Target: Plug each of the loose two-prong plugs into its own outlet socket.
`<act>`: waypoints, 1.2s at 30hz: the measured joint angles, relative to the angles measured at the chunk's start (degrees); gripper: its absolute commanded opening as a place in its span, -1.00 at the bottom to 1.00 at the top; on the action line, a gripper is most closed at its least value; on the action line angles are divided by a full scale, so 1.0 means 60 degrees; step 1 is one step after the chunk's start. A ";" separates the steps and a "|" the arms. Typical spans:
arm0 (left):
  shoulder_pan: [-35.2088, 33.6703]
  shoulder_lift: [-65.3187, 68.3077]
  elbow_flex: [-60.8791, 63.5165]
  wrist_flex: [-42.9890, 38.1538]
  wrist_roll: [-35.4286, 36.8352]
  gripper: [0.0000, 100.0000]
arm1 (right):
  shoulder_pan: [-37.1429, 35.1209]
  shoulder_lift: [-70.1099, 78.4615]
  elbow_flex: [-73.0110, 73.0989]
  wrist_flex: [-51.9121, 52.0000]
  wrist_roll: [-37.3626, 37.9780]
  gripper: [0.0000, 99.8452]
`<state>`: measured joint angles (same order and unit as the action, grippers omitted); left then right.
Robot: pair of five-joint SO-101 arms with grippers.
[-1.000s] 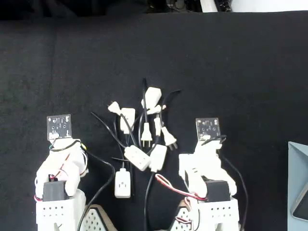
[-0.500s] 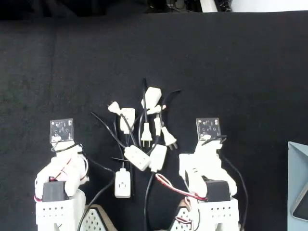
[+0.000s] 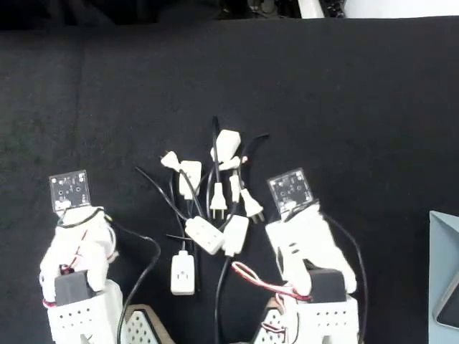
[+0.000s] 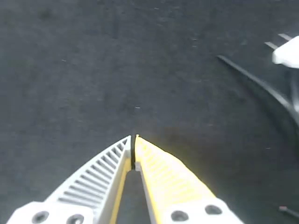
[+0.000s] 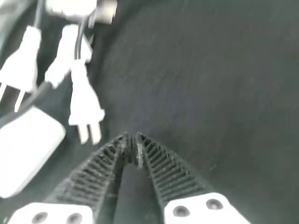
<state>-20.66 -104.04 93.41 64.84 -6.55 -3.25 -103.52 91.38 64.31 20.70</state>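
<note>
Left gripper [image 4: 134, 138]: fingers pressed together with nothing between them, above bare black cloth [image 4: 93, 70].
Right gripper [image 5: 132, 136]: tips closed on each other and empty, just beside the bare prongs of a white plug [image 5: 85, 107].
Loose plugs [image 3: 219, 199]: two lie side by side in the middle of the table, prongs pointing toward the arms; neither sits in a socket.
Third plug [image 3: 170, 160]: touches a white socket block [image 3: 190, 175]; whether it is pushed in cannot be told.
Outlet socket [image 3: 183, 272]: lies face up between the two arm bases, slots showing, nothing plugged in.
Paired socket blocks [image 3: 204, 234]: two lie touching each other, just beyond the face-up one.
Far socket block [image 3: 228, 143]: at the far end of the cluster.
Black cords [image 3: 154, 190]: run tangled through the cluster.
Grey bin [image 3: 436, 236]: at the table's right edge, well apart from the plugs; a dark flat thing [image 3: 452, 308] lies in it, cut off by the edge.
</note>
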 measured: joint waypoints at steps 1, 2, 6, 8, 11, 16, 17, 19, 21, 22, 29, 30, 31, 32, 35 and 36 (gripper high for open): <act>-0.0103 0.0000 0.0000 0.0000 -0.0293 -0.94 | 0.0000 0.0000 -0.0308 -0.0073 0.0059 -0.94; -0.0161 0.0000 0.0000 -0.0015 -0.0513 -0.94 | -0.0015 0.0000 -0.0689 -0.0117 0.0103 -0.94; -0.0190 0.0000 0.0000 -0.0029 -0.0982 -0.94 | -0.0190 0.0220 -0.2359 -0.0161 0.0161 -0.94; -0.0190 0.0000 0.0000 -0.0029 -0.1084 -0.94 | -0.0322 0.1172 -0.3092 -0.0161 0.0176 -0.94; -0.0190 0.0000 0.0000 -0.0029 -0.1231 -0.94 | -0.0484 0.3136 -0.4103 -0.0205 0.0000 -0.93; -0.0190 0.0000 0.0000 -0.0029 -0.1319 -0.94 | -0.0777 0.6696 -0.5641 -0.0205 -0.0571 -0.86; -0.0190 0.0000 0.0000 -0.0029 -0.1363 -0.94 | -0.0850 0.7311 -0.5861 -0.0205 -0.0659 -0.81; -0.0190 0.0000 0.0132 -0.0029 -0.1407 -0.94 | -0.1040 0.8542 -0.6198 -0.0220 -0.0938 -0.68; -0.0190 0.0000 0.0161 -0.0029 -0.1407 -0.94 | -0.1260 0.9597 -0.6447 -0.0249 -0.1275 -0.59; -0.0190 0.0000 0.0161 -0.0029 -0.1407 -0.94 | -0.1363 1.0095 -0.6549 -0.0249 -0.1392 -0.56; -0.0190 0.0000 0.0161 -0.0029 -0.1407 -0.94 | -0.2154 1.2674 -0.7253 -0.0278 -0.1861 -0.55; -0.0190 0.0000 0.0161 -0.0029 -0.1407 -0.94 | -0.2256 1.2952 -0.7370 -0.0278 -0.1963 -0.55; -0.0190 0.0000 0.0161 -0.0029 -0.1407 -0.94 | -0.2330 1.3201 -0.7473 -0.0293 -0.2051 -0.55; -0.0190 0.0000 0.0161 -0.0029 -0.1407 -0.94 | -0.2432 1.3465 -0.7575 -0.0337 -0.2125 -0.55; -0.0190 0.0000 0.0161 -0.0029 -0.1407 -0.94 | -0.2637 1.4154 -0.7780 -0.0586 -0.2242 -0.55; -0.0190 0.0000 0.0161 -0.0029 -0.1407 -0.94 | -0.2652 1.4374 -0.7810 -0.0747 -0.2242 -0.55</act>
<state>-21.80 -104.04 94.37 64.66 -14.99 -19.16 -17.27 44.53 59.82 7.25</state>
